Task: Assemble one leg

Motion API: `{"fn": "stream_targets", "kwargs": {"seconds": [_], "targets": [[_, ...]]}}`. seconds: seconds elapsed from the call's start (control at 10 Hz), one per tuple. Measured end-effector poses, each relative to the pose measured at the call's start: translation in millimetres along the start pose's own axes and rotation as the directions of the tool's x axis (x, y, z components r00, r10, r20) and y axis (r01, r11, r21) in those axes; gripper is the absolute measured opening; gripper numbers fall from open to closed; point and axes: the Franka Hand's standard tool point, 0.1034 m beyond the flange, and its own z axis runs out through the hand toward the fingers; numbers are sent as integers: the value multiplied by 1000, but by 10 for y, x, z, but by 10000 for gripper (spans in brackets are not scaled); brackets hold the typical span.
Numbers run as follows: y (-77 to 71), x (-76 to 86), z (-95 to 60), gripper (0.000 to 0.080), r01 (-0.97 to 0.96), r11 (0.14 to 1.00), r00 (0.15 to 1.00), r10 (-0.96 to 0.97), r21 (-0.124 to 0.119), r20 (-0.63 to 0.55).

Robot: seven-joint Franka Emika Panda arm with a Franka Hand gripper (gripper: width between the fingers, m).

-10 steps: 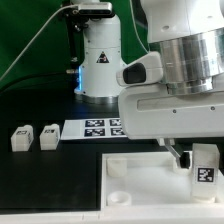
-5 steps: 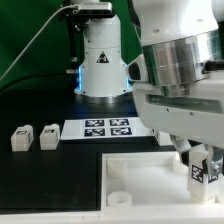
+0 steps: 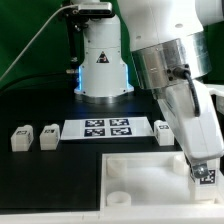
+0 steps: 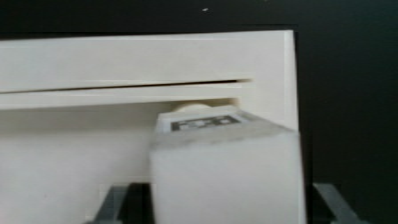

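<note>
My gripper [image 3: 203, 166] is shut on a leg [image 3: 205, 176], a small white block with a black-and-white tag. It holds the leg upright over the right side of the big white panel [image 3: 140, 172] in the exterior view. The leg's lower end rests on the panel near its right edge. In the wrist view the leg [image 4: 222, 165] fills the space between the two grey fingers [image 4: 118, 203], its tag end toward the panel [image 4: 125, 65]. A small round peg shows past it. Three more legs lie on the table: two at the left [image 3: 20, 139] [image 3: 48, 136] and one behind the arm [image 3: 163, 128].
The marker board [image 3: 107, 128] lies on the black table behind the panel. A white robot base [image 3: 100, 60] stands at the back, with cables on its left. A round socket [image 3: 116, 197] shows at the panel's near left corner.
The wrist has turned and tilted around the leg over the last second. The leg turned with it and now sits slightly lower on the panel. The other legs have not moved.
</note>
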Motion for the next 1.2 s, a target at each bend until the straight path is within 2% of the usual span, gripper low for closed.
{"fn": "stream_targets", "kwargs": {"seconds": [0.1, 0.2, 0.3, 0.4, 0.5, 0.6, 0.7, 0.8, 1.0, 1.1, 1.2], "targets": [[-9, -27, -5, 304, 190, 982, 981, -190, -21, -24], [-38, -54, -26, 341, 354, 935, 934, -355, -39, -36], [-54, -97, -36, 531, 464, 884, 884, -466, -51, -38], [-44, -67, -24, 531, 545, 836, 836, -548, -56, -33], [-42, -57, -20, 613, 609, 791, 791, -611, -61, -29], [-30, -63, -16, 613, 727, 682, 683, -730, -79, -16], [-35, -81, -20, 643, 857, 501, 505, -863, -116, -1], [-57, -97, -31, 648, 932, 336, 340, -940, -139, 8], [-48, -97, -20, 649, 988, 37, 45, -998, -148, 52], [-50, -59, -21, 649, 989, -44, -35, -997, -142, 64], [-50, -62, -21, 649, 989, 26, 34, -998, -146, 53]]}}
